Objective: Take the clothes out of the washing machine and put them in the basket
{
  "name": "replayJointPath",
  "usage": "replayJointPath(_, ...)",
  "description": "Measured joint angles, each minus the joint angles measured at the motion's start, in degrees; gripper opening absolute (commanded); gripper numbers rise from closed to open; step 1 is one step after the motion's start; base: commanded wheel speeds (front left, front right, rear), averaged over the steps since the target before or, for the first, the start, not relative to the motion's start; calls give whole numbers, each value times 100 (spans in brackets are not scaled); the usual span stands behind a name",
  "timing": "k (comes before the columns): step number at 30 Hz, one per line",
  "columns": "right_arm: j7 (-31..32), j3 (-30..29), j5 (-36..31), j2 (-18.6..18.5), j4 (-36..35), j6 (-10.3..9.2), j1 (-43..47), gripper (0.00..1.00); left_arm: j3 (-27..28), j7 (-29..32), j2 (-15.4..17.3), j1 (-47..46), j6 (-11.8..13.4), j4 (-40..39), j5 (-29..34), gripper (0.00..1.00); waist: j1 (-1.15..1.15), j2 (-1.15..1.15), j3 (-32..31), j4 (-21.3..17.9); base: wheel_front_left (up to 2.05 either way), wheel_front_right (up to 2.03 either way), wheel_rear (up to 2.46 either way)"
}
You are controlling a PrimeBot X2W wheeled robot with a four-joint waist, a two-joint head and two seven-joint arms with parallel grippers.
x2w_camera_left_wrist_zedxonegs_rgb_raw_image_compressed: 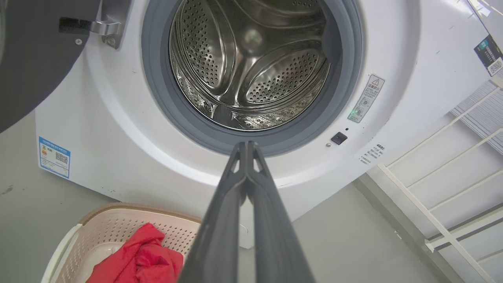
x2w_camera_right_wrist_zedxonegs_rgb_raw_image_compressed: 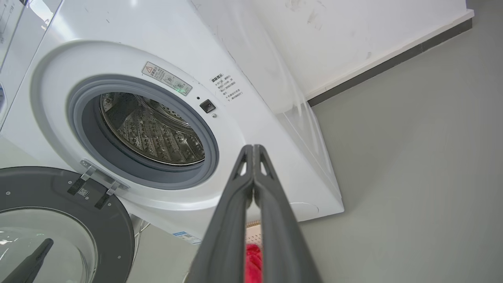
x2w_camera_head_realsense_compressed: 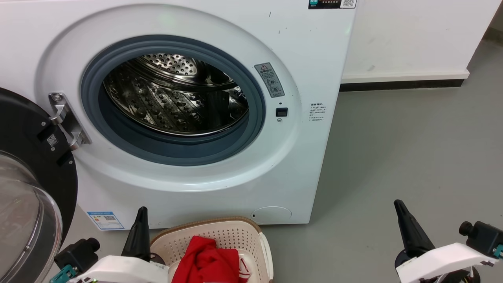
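clothes (x2w_camera_head_realsense_compressed: 204,259) lie in the basket (x2w_camera_head_realsense_compressed: 230,232) beside the left fingers (x2w_camera_head_realsense_compressed: 138,236), far from the right fingers (x2w_camera_head_realsense_compressed: 410,232), both pairs together.

The room is bright, with soft and even light. The steel drum (x2w_camera_head_realsense_compressed: 173,98) glitters with many small reflections, and the glass door (x2w_camera_head_realsense_compressed: 23,220) at the lower left carries pale glare. A weak shadow lies on the grey floor (x2w_camera_head_realsense_compressed: 412,149) beside the washing machine (x2w_camera_head_realsense_compressed: 314,59). Both wrist views bend straight lines near the edges.
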Motion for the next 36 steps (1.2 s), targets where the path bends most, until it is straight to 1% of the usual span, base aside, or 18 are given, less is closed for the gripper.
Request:
replayJointPath(6,20,-26,537,-15,84,0,-94,0,51,115,-2,-102,-42,76,-497,0,0,0,12,6,0,0,0)
replayJointPath(7,22,-42,773,-22,138,0,-125,0,73,169,-2,-115,-54,118,-742,0,0,0,19,9,0,0,0)
replayJointPath(13,55,-71,1271,-32,218,0,-191,0,126,274,-4,-211,-91,191,-1200,0,0,0,31,14,0,0,0)
replayJointPath(36,148,-203,2824,-48,504,-1,-449,0,299,627,-18,-438,-204,436,-2726,0,0,0,79,37,0,0,0)
